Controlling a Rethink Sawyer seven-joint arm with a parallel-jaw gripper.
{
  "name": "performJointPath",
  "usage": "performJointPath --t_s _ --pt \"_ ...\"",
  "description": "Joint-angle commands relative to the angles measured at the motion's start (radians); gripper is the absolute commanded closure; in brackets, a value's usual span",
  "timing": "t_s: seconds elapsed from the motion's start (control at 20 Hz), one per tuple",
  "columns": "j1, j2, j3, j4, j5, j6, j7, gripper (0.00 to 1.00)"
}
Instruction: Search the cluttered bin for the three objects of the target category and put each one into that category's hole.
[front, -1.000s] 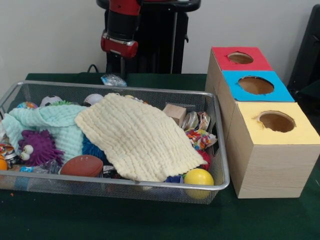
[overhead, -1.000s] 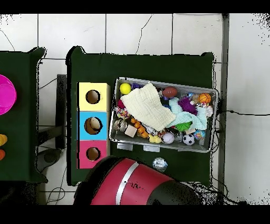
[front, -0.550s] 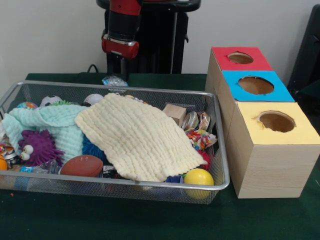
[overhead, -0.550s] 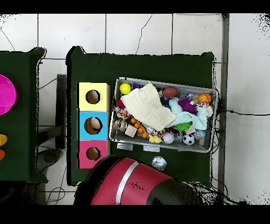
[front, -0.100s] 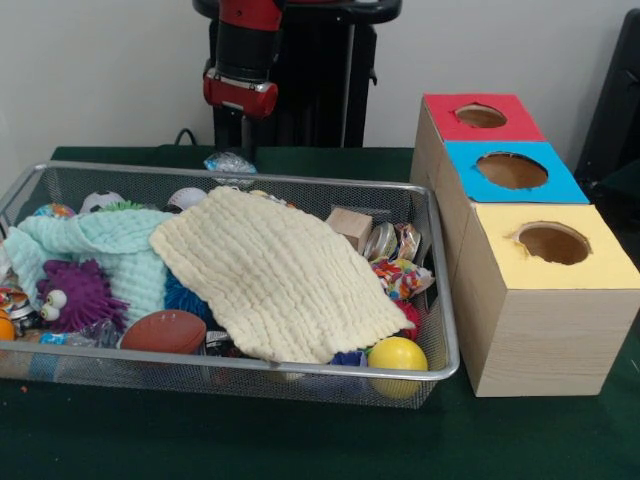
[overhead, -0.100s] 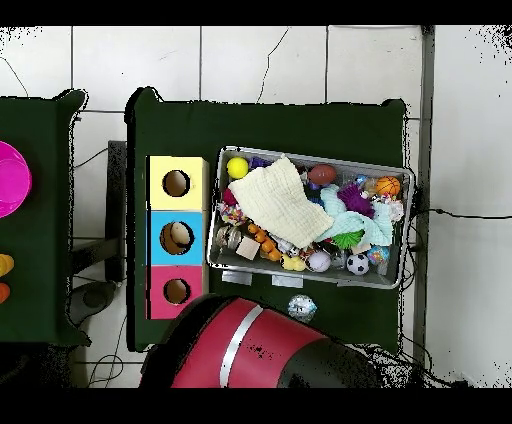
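A wire bin (front, -0.100s: 447, 300) holds mixed toys under a cream cloth (front, -0.100s: 275, 275) and a mint cloth (front, -0.100s: 110, 245). A yellow ball (front, -0.100s: 397, 355), brown football (front, -0.100s: 165, 331), purple spiky toy (front, -0.100s: 75, 295) and wooden block (front, -0.100s: 350, 226) show around the cloths. To the right stand three boxes with holes: red (front, -0.100s: 500, 128), blue (front, -0.100s: 560, 185), yellow (front, -0.100s: 600, 265). My gripper (front, -0.100s: 244, 135) hangs behind the bin's far rim, just above a shiny clear packet (front, -0.100s: 229, 161) that lies on the green table (overhead, -0.100s: 302, 307). I cannot see whether it touches the packet.
Seen from overhead, something pale lies inside the blue box's hole (overhead, -0.100s: 178, 237), and my red arm (overhead, -0.100s: 250, 350) covers the table edge beside the packet. A second green table with a pink dish (overhead, -0.100s: 8, 178) stands off to the left.
The arm's red end is still behind the bin. The clear packet has shifted a touch toward the bin. Nothing inside the bin has moved.
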Motion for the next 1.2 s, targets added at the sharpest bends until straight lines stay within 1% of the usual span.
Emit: performJointPath --t_s 0.05,0.65,0.75,0.85,0.95,1.1,1.2 --pt "-0.002 0.006 0.088 -0.114 0.007 -0.035 0.015 1.0" --pt "0.007 -0.001 0.088 -0.108 0.019 -0.018 0.019 1.0" --pt "-0.002 0.002 0.102 -0.109 0.011 -0.022 0.026 1.0" --pt "-0.007 0.006 0.11 -0.118 -0.005 -0.038 0.02 1.0" --pt "0.002 0.015 0.101 -0.133 -0.018 -0.086 -0.013 1.0" --pt "-0.008 0.027 0.124 -0.181 -0.114 -0.139 -0.066 1.0" --pt "0.001 0.041 0.108 -0.186 -0.102 -0.158 -0.086 1.0"
